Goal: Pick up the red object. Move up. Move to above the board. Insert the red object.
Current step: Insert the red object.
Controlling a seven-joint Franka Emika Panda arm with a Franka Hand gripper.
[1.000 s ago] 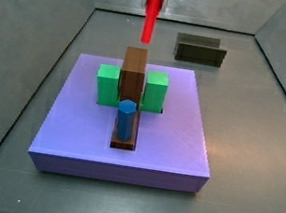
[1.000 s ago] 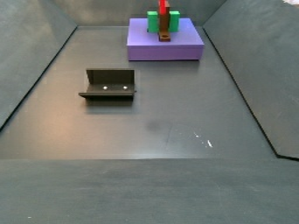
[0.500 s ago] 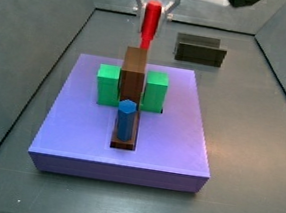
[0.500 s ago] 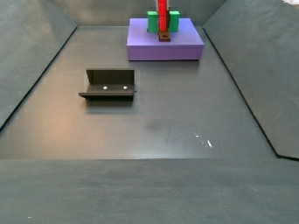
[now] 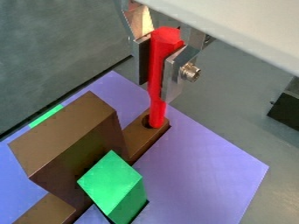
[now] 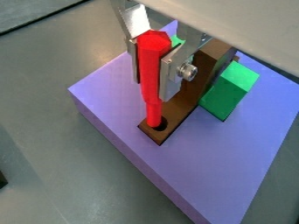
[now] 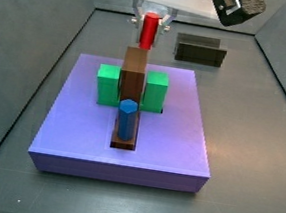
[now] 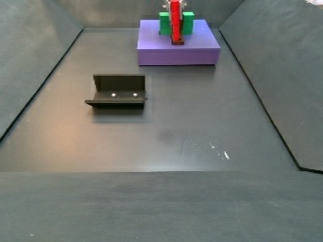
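The gripper is shut on the red object, a slim red peg held upright. The peg's lower tip is at the rim of a hole at the end of the brown slotted bar on the purple-blue board. Both wrist views show this; in a wrist view the gripper holds the peg over the bar. Two green blocks flank the bar. In a side view the gripper holds the peg behind the bar on the board.
A blue hexagonal peg stands in the bar's near end. The dark fixture stands on the grey floor beyond the board, and shows in a side view well apart from the board. Grey walls enclose the floor.
The gripper has come down into view with the red peg. The peg has dropped so that its lower end now sits at the far end of the brown bar.
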